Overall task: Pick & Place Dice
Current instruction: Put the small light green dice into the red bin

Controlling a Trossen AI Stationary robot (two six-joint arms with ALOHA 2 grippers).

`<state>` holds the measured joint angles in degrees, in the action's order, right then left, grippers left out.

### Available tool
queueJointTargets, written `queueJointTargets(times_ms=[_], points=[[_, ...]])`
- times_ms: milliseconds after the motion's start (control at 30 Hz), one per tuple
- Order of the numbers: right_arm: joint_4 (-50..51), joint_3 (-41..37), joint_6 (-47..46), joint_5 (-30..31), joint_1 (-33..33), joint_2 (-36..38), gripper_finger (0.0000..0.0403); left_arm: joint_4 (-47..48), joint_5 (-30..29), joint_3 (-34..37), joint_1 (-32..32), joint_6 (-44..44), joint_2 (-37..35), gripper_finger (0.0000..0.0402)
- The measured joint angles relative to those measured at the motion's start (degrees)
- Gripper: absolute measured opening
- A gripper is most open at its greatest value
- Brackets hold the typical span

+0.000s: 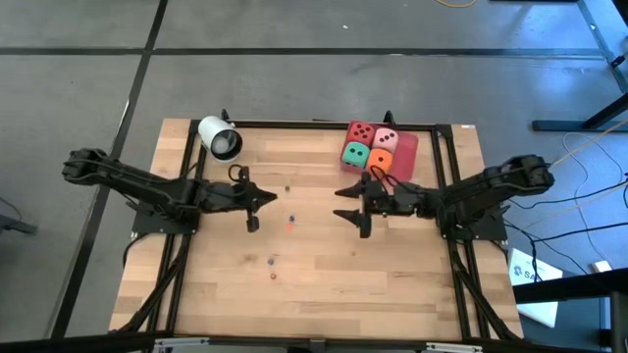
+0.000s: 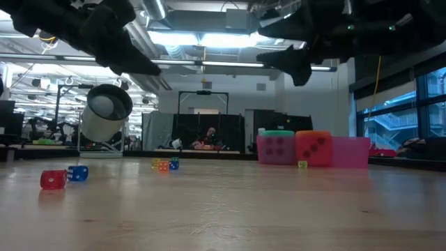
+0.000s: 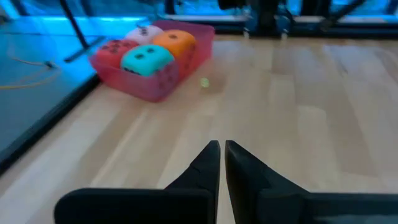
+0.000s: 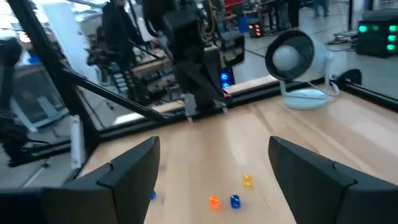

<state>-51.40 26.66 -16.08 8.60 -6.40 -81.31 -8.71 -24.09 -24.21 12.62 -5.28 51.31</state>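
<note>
**All four dice sit in red tray, both grippers empty above mid-table**

Tray sits at approx 1 o'clock from table centre in the high view, close to the far edge and right rail. Inside, packed 2x2 and touching: red die and pink die on the far row, green die and orange die on the near row. Left wrist view shows the same four in the tray, w/ one tiny yellow-green bit on the wood just beside it.

White cylinder lies tipped at approx 11 o'clock near the far-left corner, open mouth toward table centre.

Left gripper at 9 o'clock of centre, fingers pinched nearly together, holding nothing. Right gripper at 3 o'clock of centre, fingers spread wide, nothing between them; it hangs just near-side of the tray. Low view: both are well above the wood.

Table: centre and whole near half open, only a few tiny coloured mini dice scattered around the middle. Black rails run along left, right and far edges.
</note>
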Motion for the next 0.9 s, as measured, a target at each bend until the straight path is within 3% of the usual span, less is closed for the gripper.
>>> queueJointTargets(times_ms=[167, 400, 567, 733, 900], points=[[0.17, 3.73, -0.34, 4.04, -0.24, -6.89, 0.0297, -0.22, -3.18, 0.16, 0.0, 0.13, 0.12, 0.002], [1.52, 11.39, -0.91, 3.48, 0.03, -15.38, 0.0297, -0.69, -2.79, 0.15, 0.03, -0.63, 0.55, 0.0024], [1.23, 15.01, 9.78, 2.05, 0.18, -16.3, 0.0297, -0.36, 0.98, 0.33, 0.05, -0.11, 0.9, 0.0023], [1.05, 12.05, 14.47, 11.27, -1.51, -14.44, 0.0297, -2.7, 0.13, 2.98, 0.01, -0.09, 0.9, 0.0023], [1.86, 6.15, 9.45, 20.27, -4.48, -14.46, 0.0297, -11.06, 0.08, 8.01, -0.85, -0.17, 0.92, 0.0027]])
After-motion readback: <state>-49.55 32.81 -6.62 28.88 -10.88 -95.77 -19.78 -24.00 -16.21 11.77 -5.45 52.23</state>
